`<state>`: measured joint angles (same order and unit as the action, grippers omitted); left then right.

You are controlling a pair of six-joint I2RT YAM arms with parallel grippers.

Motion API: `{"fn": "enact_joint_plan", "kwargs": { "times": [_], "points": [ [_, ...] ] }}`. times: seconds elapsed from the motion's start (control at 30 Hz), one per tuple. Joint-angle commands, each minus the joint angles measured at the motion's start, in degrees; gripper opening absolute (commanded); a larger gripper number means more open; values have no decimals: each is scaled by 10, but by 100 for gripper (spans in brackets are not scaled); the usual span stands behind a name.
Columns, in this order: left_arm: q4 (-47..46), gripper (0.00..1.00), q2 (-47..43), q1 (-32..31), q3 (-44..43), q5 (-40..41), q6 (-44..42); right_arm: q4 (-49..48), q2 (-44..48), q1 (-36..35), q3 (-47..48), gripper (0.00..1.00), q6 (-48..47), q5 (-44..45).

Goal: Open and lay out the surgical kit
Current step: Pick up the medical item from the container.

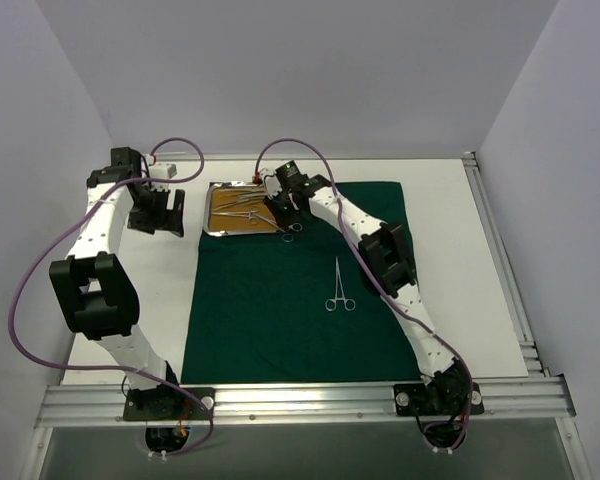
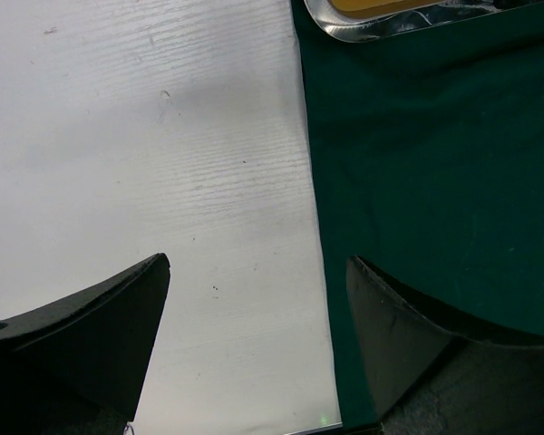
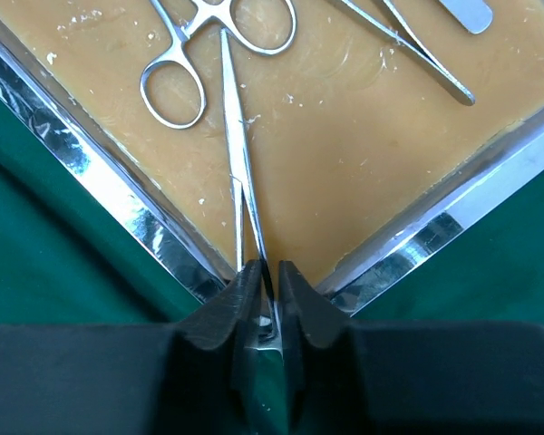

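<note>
Ring-handled instrument's shank, perhaps inside right tool [image 3: 270, 272]

A white table [image 1: 460, 270] with a faint wood grain carried everything. Directly on it lay a dark green cloth [image 1: 280, 330], spread flat as a large rectangle around the middle, its near edge close to the metal rail [image 1: 310, 402] along the table's front. Bare white surface showed to the cloth's left, to its right and beyond its far edge.
</note>
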<state>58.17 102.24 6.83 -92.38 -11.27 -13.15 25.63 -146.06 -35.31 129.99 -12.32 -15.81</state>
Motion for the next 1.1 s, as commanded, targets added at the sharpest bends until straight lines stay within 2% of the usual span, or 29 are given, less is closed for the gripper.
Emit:
{"fn": "enact_joint_plan", "kwargs": {
  "times": [0.0, 0.17, 0.2, 0.3, 0.63, 0.8, 1.07],
  "points": [
    [1, 88, -23, -1, -2, -1, -7, 55, -23, -12, -8, 12, -11, 12],
    [0, 88, -24, -1, 0, -1, -7, 66, -34, -18, -17, 12, -18, 21],
    [0, 88, -24, -1, 0, 1, -7, 65, -38, -18, -18, 7, -17, 21],
    [1, 88, -24, -1, 0, 2, -7, 59, -37, -18, -15, 0, -13, 23],
    [1, 88, -25, -1, -2, 1, -7, -6, 39, -17, 1, 0, 8, 48],
    [2, 88, -27, -1, -1, 1, -7, -60, 90, -17, -31, 0, 26, 46],
    [4, 88, -28, -1, -5, 0, -8, -70, 140, -15, -76, 0, 34, 54]
  ]
}}
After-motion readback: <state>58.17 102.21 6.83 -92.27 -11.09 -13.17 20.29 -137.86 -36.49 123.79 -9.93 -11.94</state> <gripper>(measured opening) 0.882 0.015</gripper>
